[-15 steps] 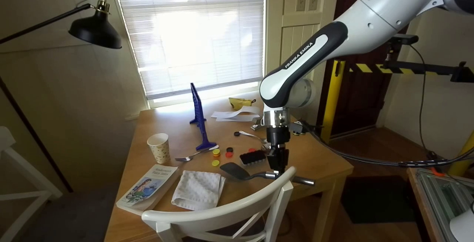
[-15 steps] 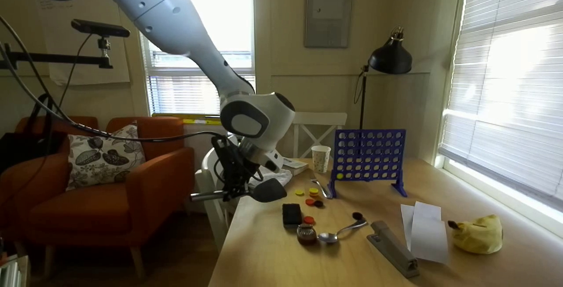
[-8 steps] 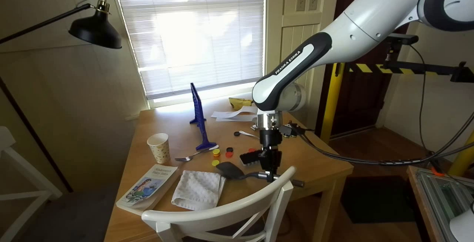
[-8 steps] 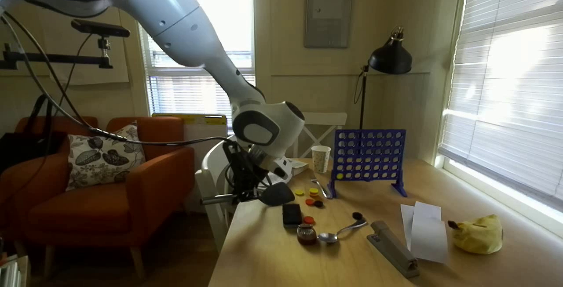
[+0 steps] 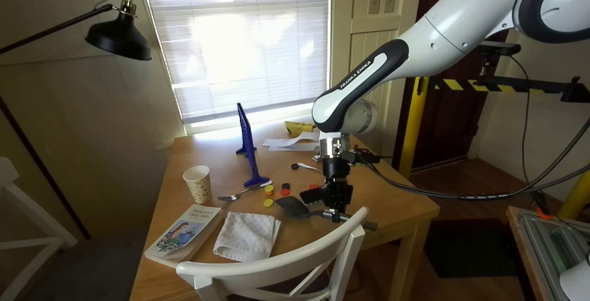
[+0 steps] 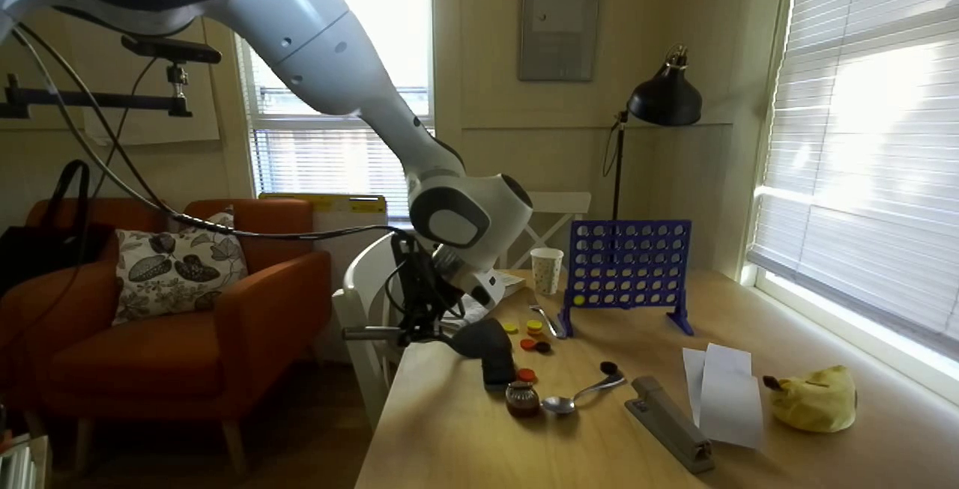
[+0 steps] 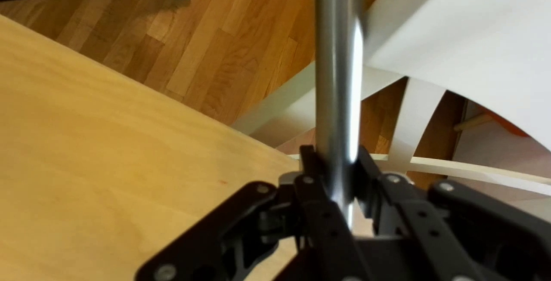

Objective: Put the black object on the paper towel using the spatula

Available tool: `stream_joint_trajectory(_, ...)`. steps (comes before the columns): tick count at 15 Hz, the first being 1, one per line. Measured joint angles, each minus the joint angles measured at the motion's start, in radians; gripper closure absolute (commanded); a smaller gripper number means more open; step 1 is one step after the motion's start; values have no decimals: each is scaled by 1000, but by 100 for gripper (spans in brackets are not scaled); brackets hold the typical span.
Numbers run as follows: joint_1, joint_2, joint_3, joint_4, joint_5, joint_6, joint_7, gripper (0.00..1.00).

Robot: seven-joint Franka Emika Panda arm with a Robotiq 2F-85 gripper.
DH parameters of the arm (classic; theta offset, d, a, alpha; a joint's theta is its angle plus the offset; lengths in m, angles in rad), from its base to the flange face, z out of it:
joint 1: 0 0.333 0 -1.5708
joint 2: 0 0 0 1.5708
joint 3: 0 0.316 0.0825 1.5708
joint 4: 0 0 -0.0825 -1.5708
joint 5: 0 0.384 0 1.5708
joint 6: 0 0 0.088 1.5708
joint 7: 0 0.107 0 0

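One pincer is clamped around the handle of our spatula. From there, the black block lies toward the window, on the surface; in an exterior view its long axis runs front to back, the blade overlapping its far end, contact uncertain. We judge scooping should come next, then carrying to the paper towel. A paper cup stands upright, its bottom hidden; we cannot make out what the small brown jar holds.

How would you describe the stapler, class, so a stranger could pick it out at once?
In an exterior view, start at the wooden table and find the loose white papers. The stapler sits between them and the metal spoon; its long, straight, chunky grey-brown body sets it apart from both.
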Motion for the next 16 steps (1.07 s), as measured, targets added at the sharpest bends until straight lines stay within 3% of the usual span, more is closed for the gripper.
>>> stream_joint_trajectory(9, -12, 2, -23, 6, 0, -88, 125, 94)
stream_joint_trajectory(16, -11, 10, -40, 6, -9, -89, 140, 94)
